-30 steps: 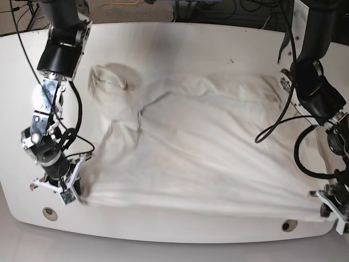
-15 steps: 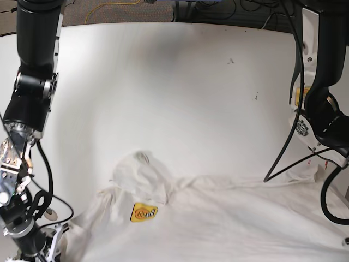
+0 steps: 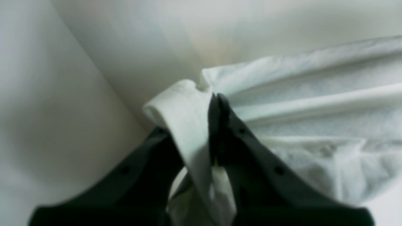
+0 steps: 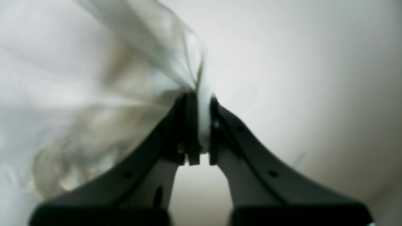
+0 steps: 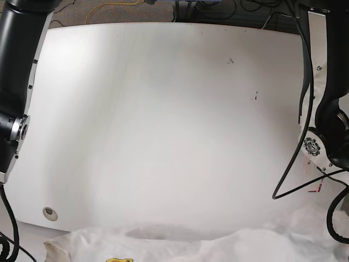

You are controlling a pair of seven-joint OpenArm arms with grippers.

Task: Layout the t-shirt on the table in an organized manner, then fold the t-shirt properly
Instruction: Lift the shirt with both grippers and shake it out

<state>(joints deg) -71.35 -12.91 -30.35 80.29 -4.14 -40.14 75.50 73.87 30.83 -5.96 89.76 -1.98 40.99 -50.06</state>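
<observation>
Base view: your white table (image 5: 163,109) is bare almost all the way across, just a few dark specks and a grommet hole (image 5: 49,212) near the front left corner. Cables run along the floor past the far edge. The t-shirt (image 5: 180,245) is bunched right at the bottom of frame.

Left wrist: your left gripper (image 3: 213,103) is clamped on a rolled white edge of the shirt.

Right wrist: blurry, but your right gripper (image 4: 199,100) is pinching a bit of fabric too.
</observation>
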